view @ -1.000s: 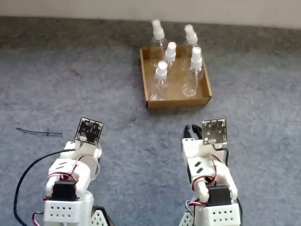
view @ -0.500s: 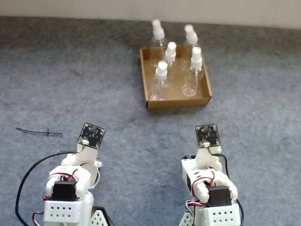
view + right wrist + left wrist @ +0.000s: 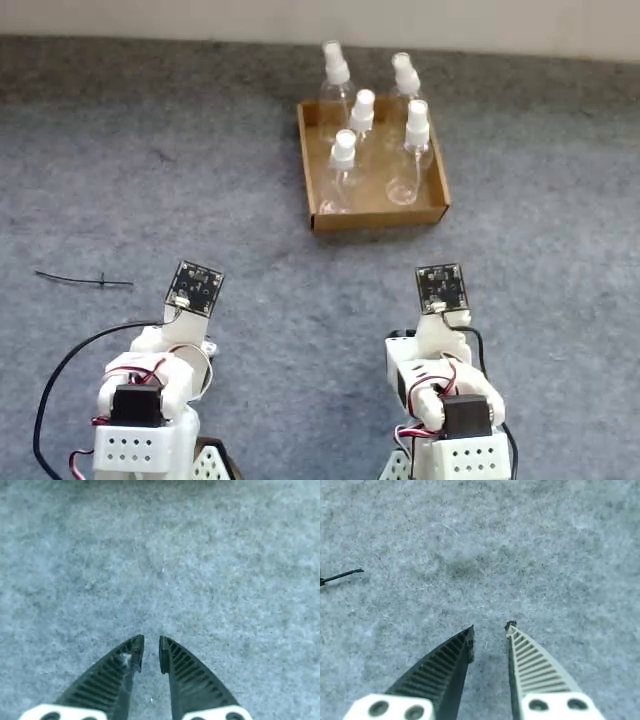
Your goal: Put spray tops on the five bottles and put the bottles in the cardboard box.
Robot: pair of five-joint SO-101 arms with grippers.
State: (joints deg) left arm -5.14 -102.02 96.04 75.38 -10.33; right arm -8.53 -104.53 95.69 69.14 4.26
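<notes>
The cardboard box (image 3: 378,216) sits on the grey carpet at the far middle. Five clear bottles with white spray tops are in it: two at the front (image 3: 341,172) (image 3: 411,152), one in the middle (image 3: 361,112) and two at the far edge (image 3: 335,70) (image 3: 404,74). Both arms are folded back near their bases, well short of the box. My left gripper (image 3: 490,628) hangs just above bare carpet, slightly open and holding nothing. My right gripper (image 3: 150,641) is over bare carpet too, its fingertips (image 3: 136,647) nearly together with nothing between them.
A thin black tie (image 3: 85,279) lies on the carpet to the left, its end (image 3: 340,575) seen beyond my left gripper. A black cable (image 3: 48,385) loops beside the left arm's base (image 3: 135,440). A pale wall (image 3: 150,18) runs along the far side.
One second ago the right arm reached farther forward; it folded back toward its base. The left arm drew back slightly. Both have held still for the last half second.
</notes>
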